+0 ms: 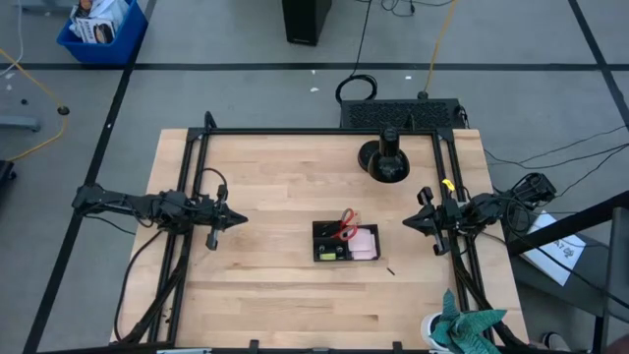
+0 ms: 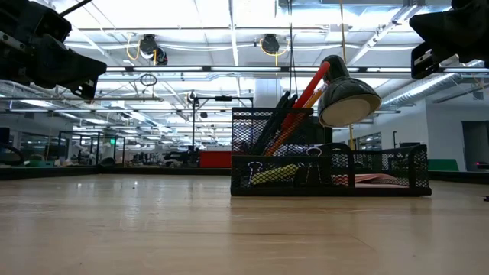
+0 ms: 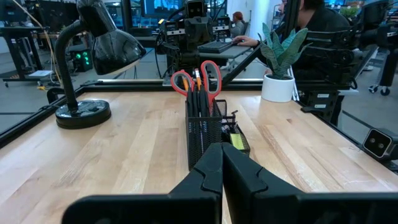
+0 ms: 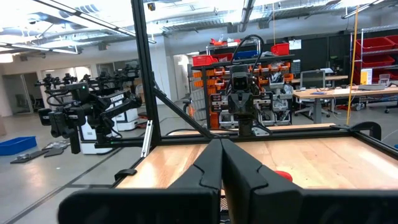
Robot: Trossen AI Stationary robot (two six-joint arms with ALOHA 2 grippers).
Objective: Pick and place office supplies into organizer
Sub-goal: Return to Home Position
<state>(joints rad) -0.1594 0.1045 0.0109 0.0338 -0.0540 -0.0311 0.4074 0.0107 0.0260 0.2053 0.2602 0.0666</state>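
The organizer [image 1: 346, 242] is a black mesh tray standing on the table's middle, with an upright pen cup [image 2: 271, 134] at one end. Red-handled scissors [image 3: 196, 79], orange pencils and dark pens stand in the cup. A pink sticky-note pad [image 1: 365, 242], a yellow piece [image 1: 341, 254] and dark clips [image 2: 254, 168] lie in the low compartments. My left gripper [image 1: 237, 218] hovers shut to the organizer's left, pointing at it. My right gripper [image 1: 411, 223] hovers shut to its right. Both are raised off the table and touch nothing.
A black desk lamp [image 1: 384, 159] stands on its round base behind the organizer, toward the far edge. A small dark piece [image 1: 391, 269] lies on the wood near the organizer's right corner. A potted teal plant [image 1: 462, 328] sits at the near right corner. A person sits beyond the table [image 3: 311, 25].
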